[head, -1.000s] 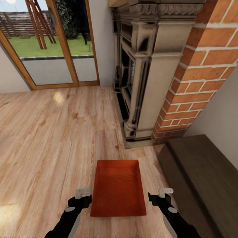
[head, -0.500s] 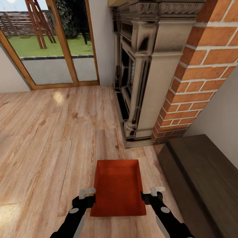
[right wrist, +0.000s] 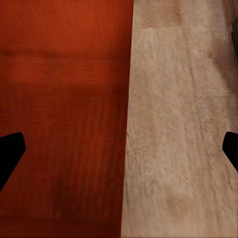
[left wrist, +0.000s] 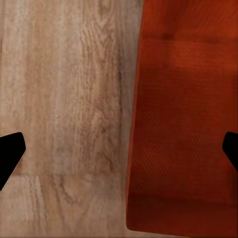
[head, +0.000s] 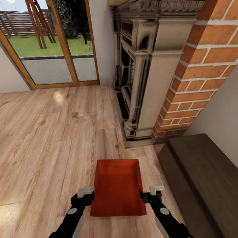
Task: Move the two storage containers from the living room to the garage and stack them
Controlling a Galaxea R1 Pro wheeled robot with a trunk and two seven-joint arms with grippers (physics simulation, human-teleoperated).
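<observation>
Container [head: 118,186], orange-red, unmarked, sits on plank floor [head: 49,138] w/ open floor to its left; dark bench [head: 201,175] near its right. Left gripper [head: 86,195] and right gripper [head: 150,193] spread wide, each straddling a long wall.

1. We've got one storage container [head: 118,188] here: orange-red, rectangular, no lid, low thin walls, empty.
2. It's lying flat on the light wood plank floor [head: 49,138] of the living room, near the fireplace [head: 145,76].
</observation>
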